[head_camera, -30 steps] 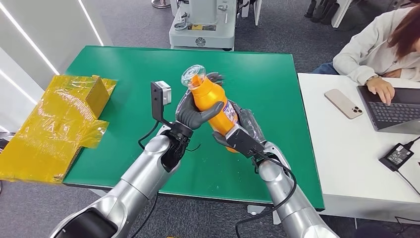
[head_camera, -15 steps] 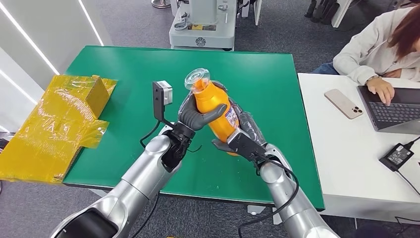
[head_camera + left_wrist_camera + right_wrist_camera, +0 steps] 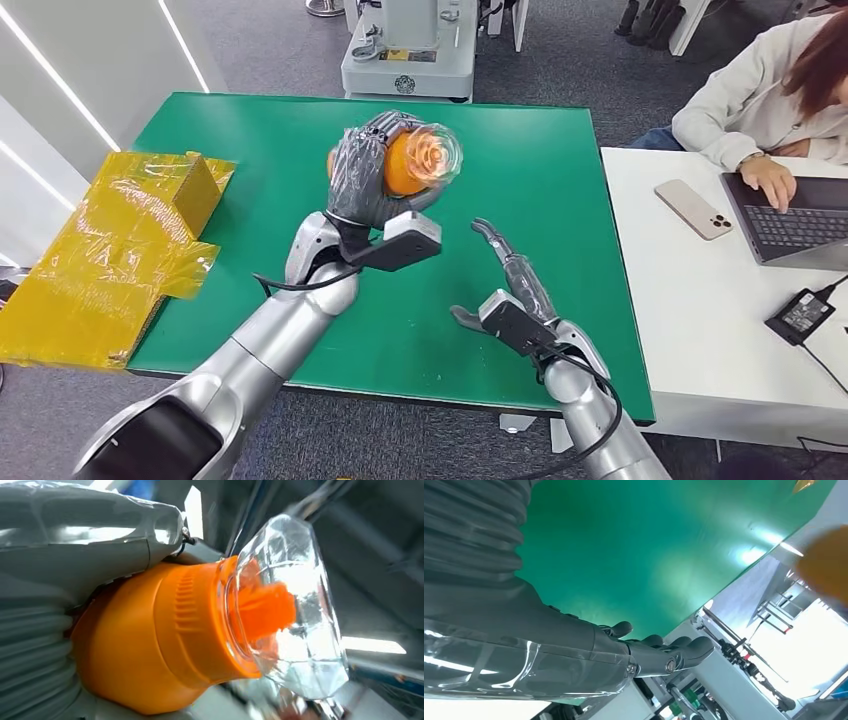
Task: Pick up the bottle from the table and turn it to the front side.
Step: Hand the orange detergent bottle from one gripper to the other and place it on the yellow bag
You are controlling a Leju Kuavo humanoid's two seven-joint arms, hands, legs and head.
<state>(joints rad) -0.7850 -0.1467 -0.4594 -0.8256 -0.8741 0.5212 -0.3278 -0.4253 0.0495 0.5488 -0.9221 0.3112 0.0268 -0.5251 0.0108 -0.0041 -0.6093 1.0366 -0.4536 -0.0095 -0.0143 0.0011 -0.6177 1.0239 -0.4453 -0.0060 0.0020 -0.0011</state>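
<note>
My left hand grips the orange bottle high above the green table, its clear cap turned toward my head camera. In the left wrist view the bottle's orange shoulder and clear cap sit just past my grey hand, which wraps the body. My right hand hovers lower and to the right, fingers stretched out and holding nothing. The right wrist view has that hand spread above the green table.
A yellow wrapped box lies on the table's left edge. A white desk on the right carries a phone, a laptop and a charger; a person types there. A grey machine base stands behind the table.
My right hand has let go of the bottle and dropped away, fingers spread. My left hand has lifted the bottle and turned it, so the cap now faces the camera.
</note>
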